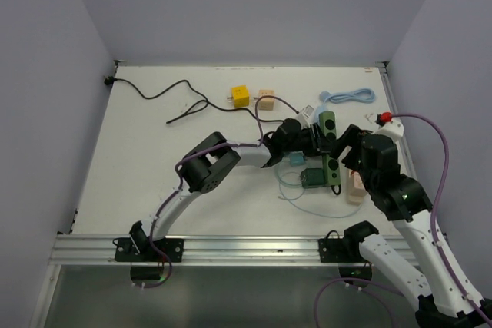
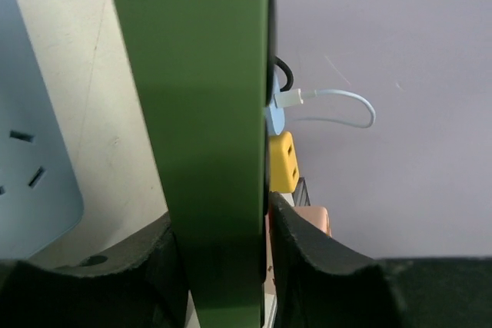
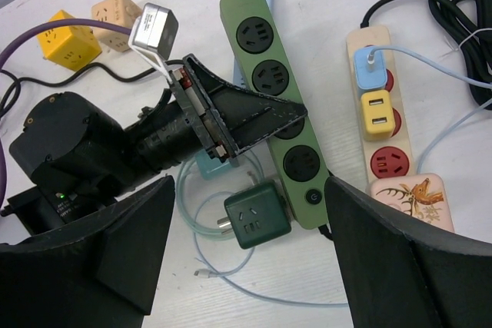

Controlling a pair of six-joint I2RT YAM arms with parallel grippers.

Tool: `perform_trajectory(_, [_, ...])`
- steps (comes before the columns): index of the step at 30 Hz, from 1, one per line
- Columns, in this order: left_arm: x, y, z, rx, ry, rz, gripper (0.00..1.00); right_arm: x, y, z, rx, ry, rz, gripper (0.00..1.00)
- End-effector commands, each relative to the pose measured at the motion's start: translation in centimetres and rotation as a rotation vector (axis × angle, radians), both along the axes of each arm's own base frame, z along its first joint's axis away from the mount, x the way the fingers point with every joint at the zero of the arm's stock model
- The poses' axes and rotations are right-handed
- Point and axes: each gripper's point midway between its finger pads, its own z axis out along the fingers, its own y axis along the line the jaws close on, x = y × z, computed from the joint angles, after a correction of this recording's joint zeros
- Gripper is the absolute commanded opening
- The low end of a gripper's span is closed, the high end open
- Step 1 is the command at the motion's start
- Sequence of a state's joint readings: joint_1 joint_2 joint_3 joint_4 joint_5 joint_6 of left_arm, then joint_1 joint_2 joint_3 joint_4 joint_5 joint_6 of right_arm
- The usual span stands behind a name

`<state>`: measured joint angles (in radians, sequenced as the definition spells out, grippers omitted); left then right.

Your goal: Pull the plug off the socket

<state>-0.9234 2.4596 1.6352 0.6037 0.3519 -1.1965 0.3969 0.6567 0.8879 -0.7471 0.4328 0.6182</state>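
The dark green power strip (image 3: 269, 90) is held off the table, also seen in the top view (image 1: 330, 144). My left gripper (image 3: 234, 124) holds it by its middle; in the left wrist view the strip (image 2: 207, 113) fills the gap between the pads (image 2: 304, 251). The plug, a dark green cube (image 3: 257, 215), lies on the table beside the strip's switch end with its prongs bare and pointing left. It also shows in the top view (image 1: 313, 178). My right gripper (image 3: 250, 190) hangs open and empty above the cube.
A cream strip (image 3: 380, 140) with blue and yellow adapters and a bird-patterned cube (image 3: 407, 197) lie to the right. A teal plug (image 3: 206, 167) with a thin pale cable lies by the cube. Yellow (image 1: 241, 95) and beige (image 1: 266, 98) cubes and a black cable (image 1: 165, 97) lie farther back.
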Motion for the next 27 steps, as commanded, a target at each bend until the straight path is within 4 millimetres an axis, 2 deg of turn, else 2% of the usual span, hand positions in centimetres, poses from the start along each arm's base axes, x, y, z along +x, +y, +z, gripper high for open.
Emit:
perform_trajectory(1, [0.9,-1.3,3.8,-0.088,-0.071,0.005,0.46,0.5,-0.6,1.7,0.0,-0.045,-0.038,0.82])
perform_trajectory(3, [0.9,-1.3,4.0,-0.084,-0.084,-0.001,0.5,0.6,-0.6,1.7,-0.004,-0.044,-0.04,0.83])
perform_trajectory(6, [0.7,-1.1,4.1,-0.054,-0.103,-0.004,0.66,0.7,-0.6,1.7,-0.006,-0.042,-0.043,0.84])
perform_trajectory(7, [0.8,-0.9,4.6,-0.051,-0.114,-0.001,0.68,0.7,-0.7,1.7,-0.009,-0.041,-0.047,0.84])
perform_trajectory(9, [0.8,-0.6,4.4,-0.014,-0.135,0.0,0.73,0.8,-0.8,1.6,-0.013,-0.039,-0.053,0.84])
perform_trajectory(10, [1.1,-0.5,5.0,-0.006,-0.149,0.011,0.75,0.8,-0.9,1.7,-0.013,-0.042,-0.055,0.84])
perform_trajectory(12, [1.3,-0.2,4.8,0.041,-0.168,0.013,0.81,0.8,-1.0,1.9,-0.016,-0.045,-0.06,0.84])
perform_trajectory(15, [1.6,0.0,5.0,0.111,-0.207,0.0,0.86,0.9,-1.3,2.0,-0.025,-0.048,-0.075,0.84])
perform_trajectory(16, [1.7,0.1,5.7,0.117,-0.226,0.005,0.87,0.9,-1.3,2.1,-0.024,-0.051,-0.079,0.84])
perform_trajectory(18, [1.7,0.7,5.4,0.159,-0.25,0.007,0.88,0.9,-1.4,2.2,-0.02,-0.054,-0.087,0.85])
perform_trajectory(19, [1.9,1.0,6.3,0.162,-0.267,0.02,0.88,0.9,-1.6,2.3,-0.02,-0.058,-0.094,0.85])
perform_trajectory(21, [2.0,1.7,6.1,0.197,-0.282,0.021,0.88,0.9,-2.0,2.5,-0.034,-0.065,-0.115,0.84])
perform_trajectory(22, [2.0,2.0,6.9,0.197,-0.296,0.025,0.88,0.9,-2.2,2.8,-0.039,-0.07,-0.122,0.85])
perform_trajectory(27, [2.1,2.9,6.9,0.269,-0.328,-0.006,0.89,1.1,-3.0,3.1,-0.066,-0.076,-0.161,0.83])
